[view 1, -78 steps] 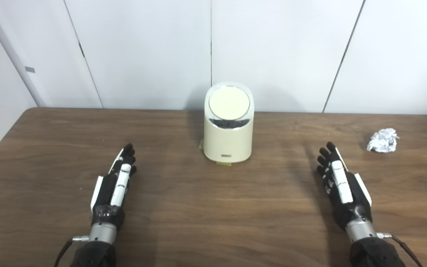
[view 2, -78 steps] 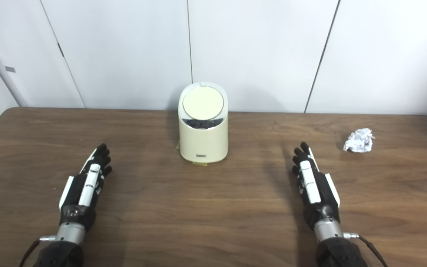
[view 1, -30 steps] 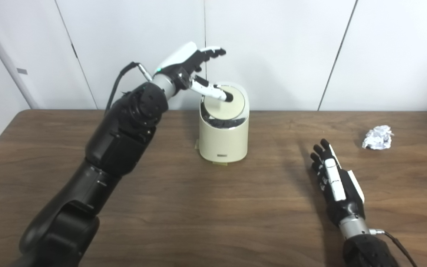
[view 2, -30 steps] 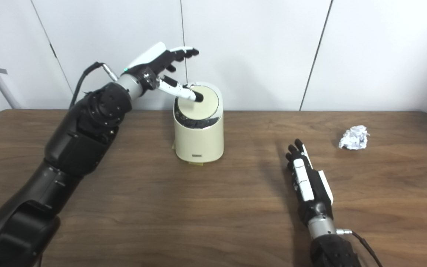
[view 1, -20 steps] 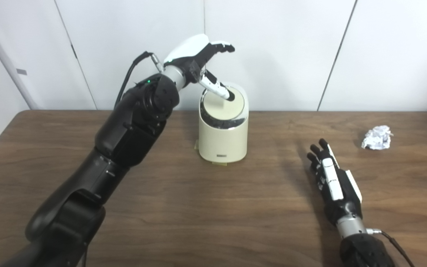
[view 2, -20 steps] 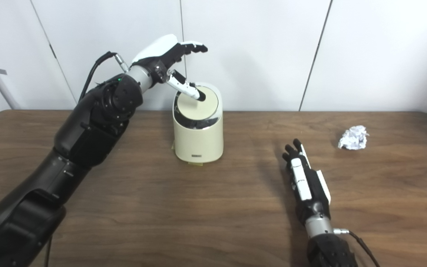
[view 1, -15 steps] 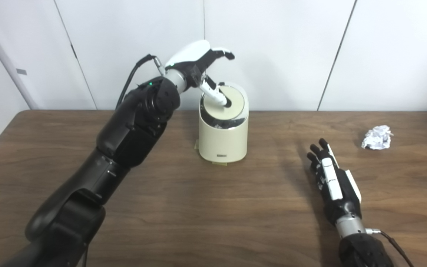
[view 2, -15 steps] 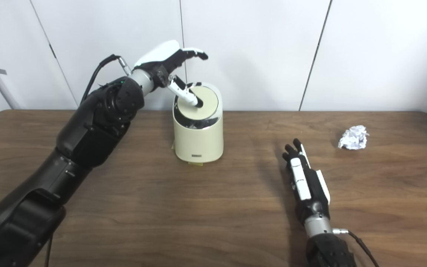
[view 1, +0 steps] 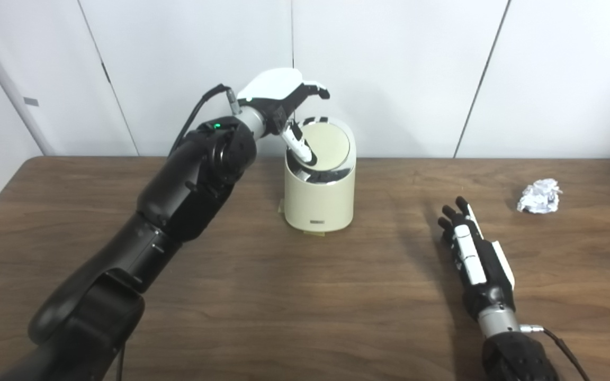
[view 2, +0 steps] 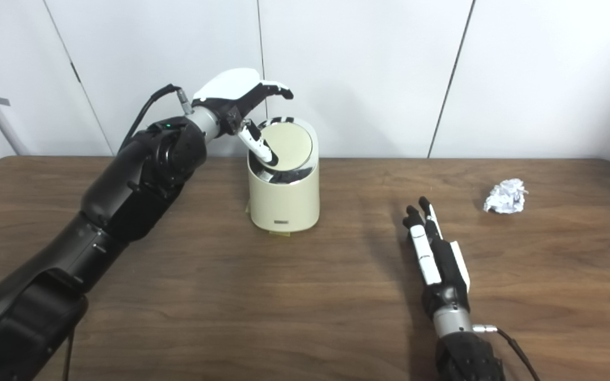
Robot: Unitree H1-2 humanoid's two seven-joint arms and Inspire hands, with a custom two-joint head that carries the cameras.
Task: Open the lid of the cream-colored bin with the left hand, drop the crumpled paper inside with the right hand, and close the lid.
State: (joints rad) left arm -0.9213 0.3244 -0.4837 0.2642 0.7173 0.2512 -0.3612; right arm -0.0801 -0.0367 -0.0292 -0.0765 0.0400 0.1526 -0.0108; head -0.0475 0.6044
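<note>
The cream-colored bin [view 1: 320, 203] stands at the middle back of the table, its round lid [view 1: 329, 147] tilted towards me with a shiny rim showing under its near edge. My left hand [view 1: 283, 101] hovers over the bin's left rim, fingers apart; its thumb reaches down onto the lid's left edge. The crumpled paper [view 1: 538, 189] lies far right on the table. My right hand [view 1: 472, 259] hovers over the table, open and holding nothing, well short of the paper.
The brown wooden table [view 1: 262, 296] runs to a white panelled wall [view 1: 400, 63] just behind the bin. A small yellowish tab [view 1: 317, 233] sticks out under the bin's front.
My left arm rose from the table to the bin; over the last second its thumb slid from the lid's centre to its left edge. The right hand barely shifted.
</note>
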